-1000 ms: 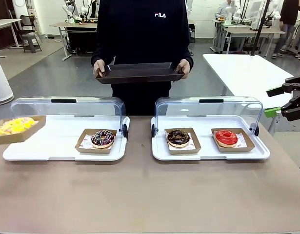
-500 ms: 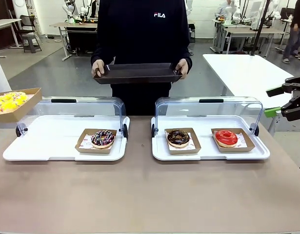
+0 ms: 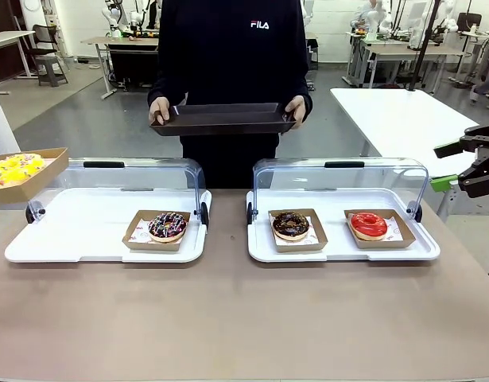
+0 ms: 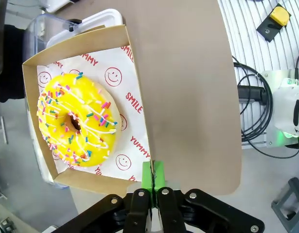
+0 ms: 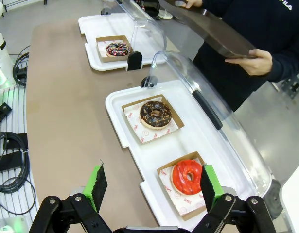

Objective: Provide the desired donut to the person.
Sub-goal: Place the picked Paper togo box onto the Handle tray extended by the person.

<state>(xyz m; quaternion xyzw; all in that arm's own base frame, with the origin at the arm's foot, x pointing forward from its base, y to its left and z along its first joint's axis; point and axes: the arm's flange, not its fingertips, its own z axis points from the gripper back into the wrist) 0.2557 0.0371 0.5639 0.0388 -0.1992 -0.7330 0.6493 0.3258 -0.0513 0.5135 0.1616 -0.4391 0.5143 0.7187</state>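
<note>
Left gripper (image 4: 152, 171) is pinched narrow on the nearest wall of the cardboard tray (image 4: 76, 44), which is held up off the table. The yellow sprinkled donut (image 4: 79, 119) sits in it just ahead of the fingers. Right gripper (image 5: 153, 180) is spread wide and holding nothing, with the red donut (image 5: 186, 176) ahead between its pads and the chocolate donut (image 5: 155, 114) further ahead. I see the person (image 3: 228, 48) well beyond both grippers, holding a dark serving tray (image 3: 223, 119) in both hands.
</note>
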